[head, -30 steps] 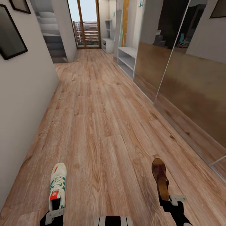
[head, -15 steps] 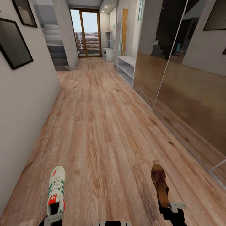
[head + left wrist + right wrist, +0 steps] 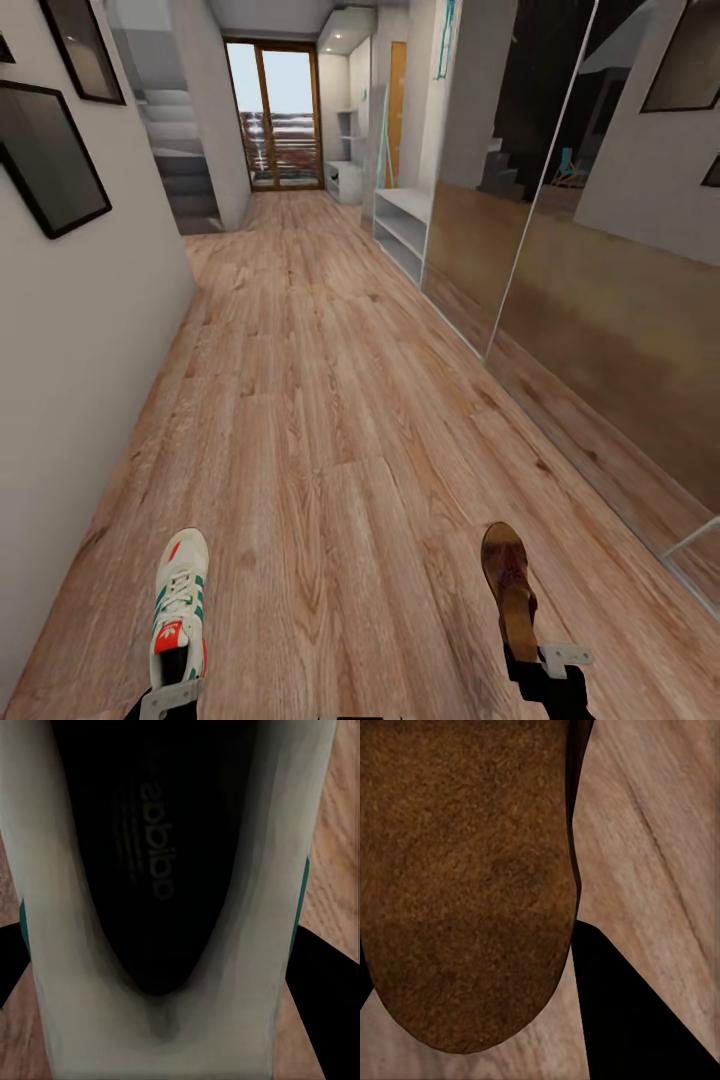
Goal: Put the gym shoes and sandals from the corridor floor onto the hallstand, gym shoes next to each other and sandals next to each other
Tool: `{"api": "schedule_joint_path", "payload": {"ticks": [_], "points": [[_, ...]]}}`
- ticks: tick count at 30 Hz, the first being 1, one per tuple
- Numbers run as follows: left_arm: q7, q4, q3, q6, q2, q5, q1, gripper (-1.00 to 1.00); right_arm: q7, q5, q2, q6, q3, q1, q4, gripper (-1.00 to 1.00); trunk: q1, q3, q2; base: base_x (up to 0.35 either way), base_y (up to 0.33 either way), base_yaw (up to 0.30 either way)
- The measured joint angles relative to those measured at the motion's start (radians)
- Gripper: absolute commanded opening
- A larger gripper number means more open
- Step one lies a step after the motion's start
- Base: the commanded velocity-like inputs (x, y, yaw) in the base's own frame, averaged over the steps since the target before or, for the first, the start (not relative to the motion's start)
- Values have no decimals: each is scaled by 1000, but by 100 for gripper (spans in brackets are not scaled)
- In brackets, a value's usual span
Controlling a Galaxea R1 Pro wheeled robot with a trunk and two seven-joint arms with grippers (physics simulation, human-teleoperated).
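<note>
Since 1 s ago the whole view has tipped up a bit: more of the far door and ceiling shows, and the shoe and sandal sit lower in frame, so that's the camera moving. Relative to the arms, both shoes look unchanged.

Gym shoe (image 3: pixel 179 608) hangs at the head view's lower left, toe pointing down the corridor, held at the heel by the left gripper (image 3: pixel 172 697). Jaws clamped on the heel; the left wrist view looks straight into the shoe's dark insole (image 3: pixel 157 855) w/ white walls either side. White upper, green stripes, red-orange tongue patch.

Sandal (image 3: pixel 508 585) is at lower right, dark brown w/ tan insole, toe also pointing away, gripped at the heel end by the right gripper (image 3: pixel 545 665). Jaws closed on it; the right wrist view has its brown insole (image 3: pixel 465 885) close up over the planks.

Both are carried above the corridor floor (image 3: pixel 330 400), light brown wood-grain planks running to the far end.

Outward: hallstand (image 3: pixel 405 225) stands along the right wall, well ahead, white w/ open shelf levels, nothing visible on it from here. Just this side of it, big mirrored panels (image 3: pixel 560 260) line the right wall. Another white unit (image 3: pixel 345 180) sits further back near the glazed door (image 3: pixel 272 115). Left wall has dark framed pictures (image 3: pixel 50 155); stairs (image 3: pixel 165 150) beyond that.
</note>
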Motion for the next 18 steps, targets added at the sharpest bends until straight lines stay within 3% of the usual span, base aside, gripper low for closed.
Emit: {"api": "schedule_joint_path", "payload": {"ticks": [6, 18], "points": [[0, 1, 0, 0, 0, 0, 0, -100, 0, -2, 1, 0, -2, 0, 0, -100, -23, 20, 42, 0, 0, 87], [-1, 0, -2, 0, -1, 0, 0, -100, 0, -1, 1, -2, -2, 0, 0, -100, -23, 29, 42, 0, 0, 230]]}}
